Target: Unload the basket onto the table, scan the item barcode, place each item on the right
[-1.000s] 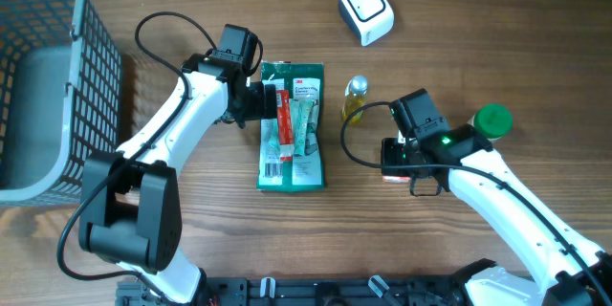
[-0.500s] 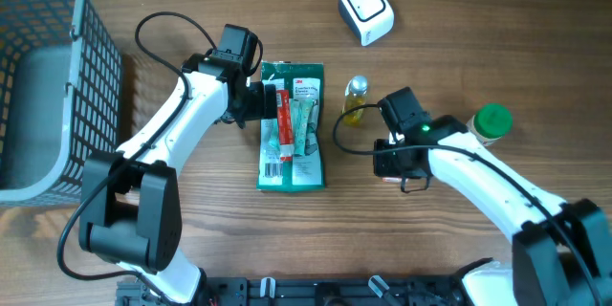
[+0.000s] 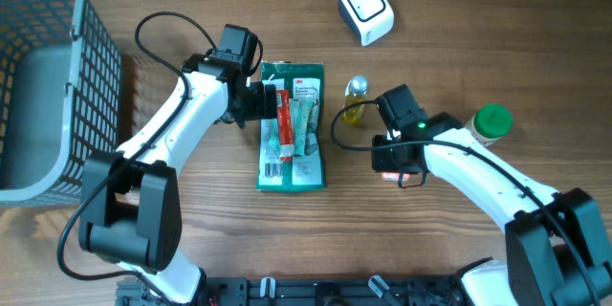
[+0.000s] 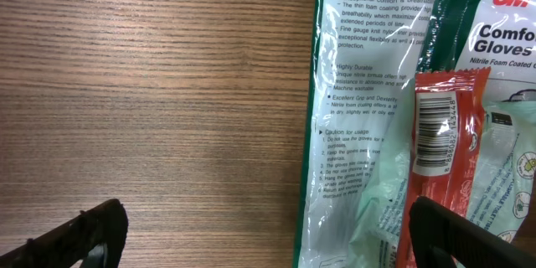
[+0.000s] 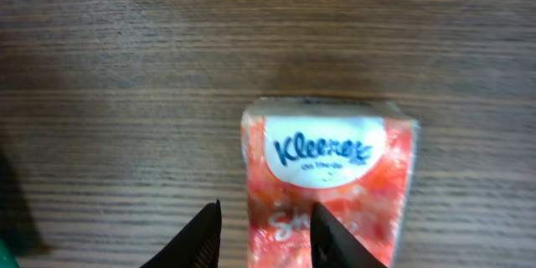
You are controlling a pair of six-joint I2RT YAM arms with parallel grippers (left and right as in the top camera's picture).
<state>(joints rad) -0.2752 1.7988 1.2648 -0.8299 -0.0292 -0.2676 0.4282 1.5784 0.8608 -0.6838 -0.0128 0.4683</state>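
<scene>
Kleenex pack (image 5: 335, 155) under downward-pointing right pincer (image 5: 266, 236)

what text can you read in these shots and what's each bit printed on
"Kleenex" on the orange tissue pack; the word under it starts "Sh", rest hidden.
"3M", "Comfo", "Gloves" on the green glove pack, cut off at the frame edge.
"Characteristics", "Highly Durable", "Caution for usage" on the same pack; its fine print is too small.
Barcode on the red packet; digits too small to read.
</scene>
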